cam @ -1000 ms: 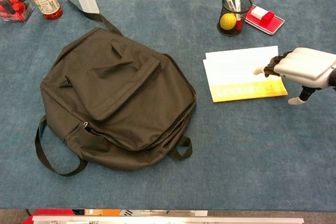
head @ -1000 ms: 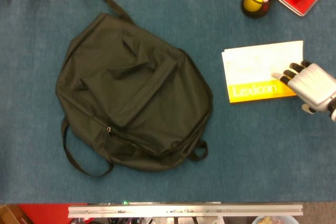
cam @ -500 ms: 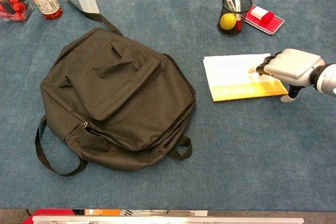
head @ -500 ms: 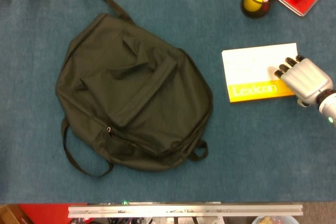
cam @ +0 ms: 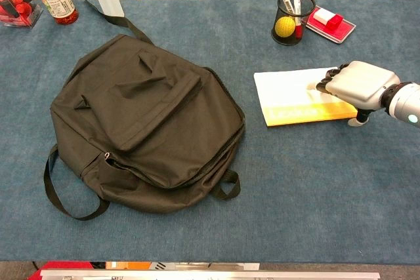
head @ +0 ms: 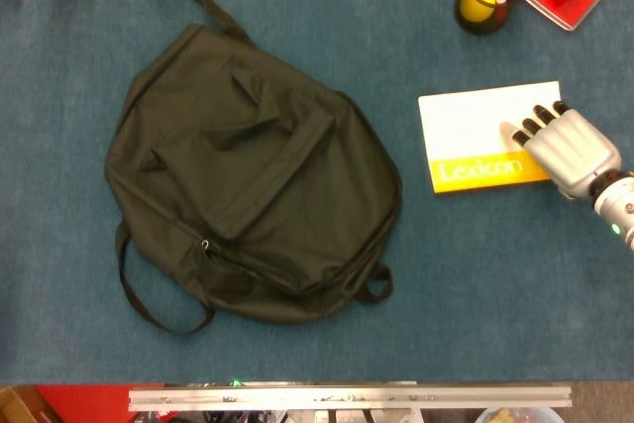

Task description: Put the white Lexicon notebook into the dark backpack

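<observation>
We see the right hand (head: 567, 150) resting palm-down on the right edge of the white Lexicon notebook (head: 478, 138), gripping nothing, well right of the closed backpack (head: 248, 180). Pressing flat may slide it without lifting. Versus 1 second ago, the hand dropped onto the cover

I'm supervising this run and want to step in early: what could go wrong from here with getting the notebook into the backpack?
The right robot hand lies on the far right edge of the flat Lexicon notebook, so it may slide the notebook across the table rather than lift it. The dark backpack lies flat and shows no open mouth, so insertion could stall. The left robot hand is not in view to hold the bag open.
</observation>
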Available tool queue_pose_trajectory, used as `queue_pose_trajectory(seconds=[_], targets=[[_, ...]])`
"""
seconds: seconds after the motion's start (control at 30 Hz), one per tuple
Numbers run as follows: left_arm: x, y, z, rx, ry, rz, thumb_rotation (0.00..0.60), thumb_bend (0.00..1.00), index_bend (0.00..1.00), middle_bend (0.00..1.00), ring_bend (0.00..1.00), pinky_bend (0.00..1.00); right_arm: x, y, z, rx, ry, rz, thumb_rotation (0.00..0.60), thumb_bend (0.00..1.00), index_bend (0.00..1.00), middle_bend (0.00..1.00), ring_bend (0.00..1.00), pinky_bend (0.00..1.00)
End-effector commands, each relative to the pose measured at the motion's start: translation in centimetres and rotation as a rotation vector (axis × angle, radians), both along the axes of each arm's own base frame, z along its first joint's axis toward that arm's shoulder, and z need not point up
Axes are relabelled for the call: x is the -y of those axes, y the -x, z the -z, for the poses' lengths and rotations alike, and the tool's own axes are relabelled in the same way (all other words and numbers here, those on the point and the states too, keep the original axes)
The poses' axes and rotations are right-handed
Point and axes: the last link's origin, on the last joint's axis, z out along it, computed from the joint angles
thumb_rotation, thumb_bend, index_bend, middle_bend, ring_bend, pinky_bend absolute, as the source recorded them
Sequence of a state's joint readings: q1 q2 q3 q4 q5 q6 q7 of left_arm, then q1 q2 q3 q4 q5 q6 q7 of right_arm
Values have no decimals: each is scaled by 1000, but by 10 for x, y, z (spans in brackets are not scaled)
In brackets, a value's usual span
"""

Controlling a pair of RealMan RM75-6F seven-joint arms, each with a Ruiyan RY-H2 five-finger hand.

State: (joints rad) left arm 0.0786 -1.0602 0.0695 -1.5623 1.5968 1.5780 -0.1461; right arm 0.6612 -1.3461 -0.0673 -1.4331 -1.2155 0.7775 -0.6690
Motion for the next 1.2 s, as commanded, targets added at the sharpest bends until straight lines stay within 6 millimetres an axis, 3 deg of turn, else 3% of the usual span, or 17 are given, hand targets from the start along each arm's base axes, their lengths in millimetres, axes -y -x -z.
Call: queue_pose_trajectory(seconds=[0.03,0.5,0.87,1.2], targets=[[0,0,0,1,1,-1,600,272,226,283,267,285,-1,0,2,-4,4,-15,600,117,119,261,148,222],[-1,0,1,9,11,1,600,272,226,284,267,285,-3,3,9,1,43,-84,600,144,122,321,173,245],[-1,0,1,16,18,4,600,272,226,283,267,285,-2,8,8,47,75,-86,600,416,184,366,261,335],[-3,-2,1,21,31,7,600,272,227,283,268,285,6,-1,5,113,131,-107,600,572,259,401,316,413]])
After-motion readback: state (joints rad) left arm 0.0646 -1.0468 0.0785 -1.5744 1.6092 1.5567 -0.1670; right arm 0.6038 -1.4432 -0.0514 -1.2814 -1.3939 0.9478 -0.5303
